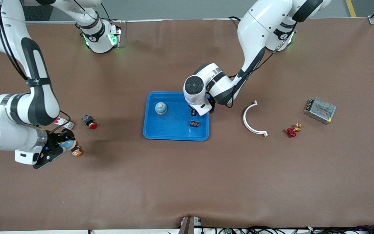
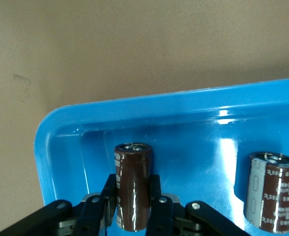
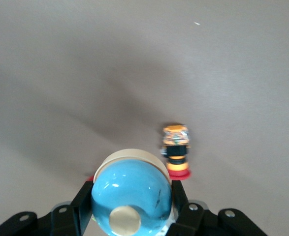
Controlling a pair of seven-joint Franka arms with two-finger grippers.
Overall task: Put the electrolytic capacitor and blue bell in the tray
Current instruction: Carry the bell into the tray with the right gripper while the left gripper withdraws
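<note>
Front view: bracket [image 1: 253, 119], valve [image 1: 291, 132], power supply [image 1: 319, 110] beside tray [image 1: 151, 130].

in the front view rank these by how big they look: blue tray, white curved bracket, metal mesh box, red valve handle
1. blue tray, clearly largest
2. white curved bracket and metal mesh box: too close to rank
3. red valve handle, smallest

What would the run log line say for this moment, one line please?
left gripper: shut on capacitor, in tray | right gripper: shut on blue bell, over table | tray contents: second bell, second capacitor
</note>
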